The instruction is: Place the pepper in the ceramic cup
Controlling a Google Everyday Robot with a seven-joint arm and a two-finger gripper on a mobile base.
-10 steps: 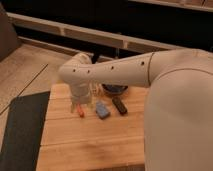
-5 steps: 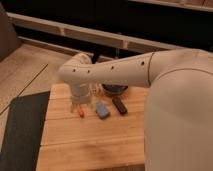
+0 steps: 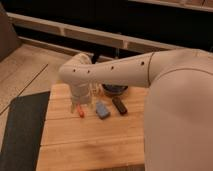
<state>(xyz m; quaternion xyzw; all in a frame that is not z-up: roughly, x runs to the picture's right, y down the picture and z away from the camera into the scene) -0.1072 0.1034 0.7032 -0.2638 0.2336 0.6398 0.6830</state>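
Hovering over the pepper on the tabletop, the claw may knock it away if misaligned. The claw is partly open.

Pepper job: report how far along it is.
Done: nothing yet; the pepper lies on the table, not in any cup. In hand: the gripper is down just above the pepper, left of the blue block; it grips nothing. Left: lift the pepper, carry it and drop it in the cup, which I cannot make out here.

No text or label can be read.
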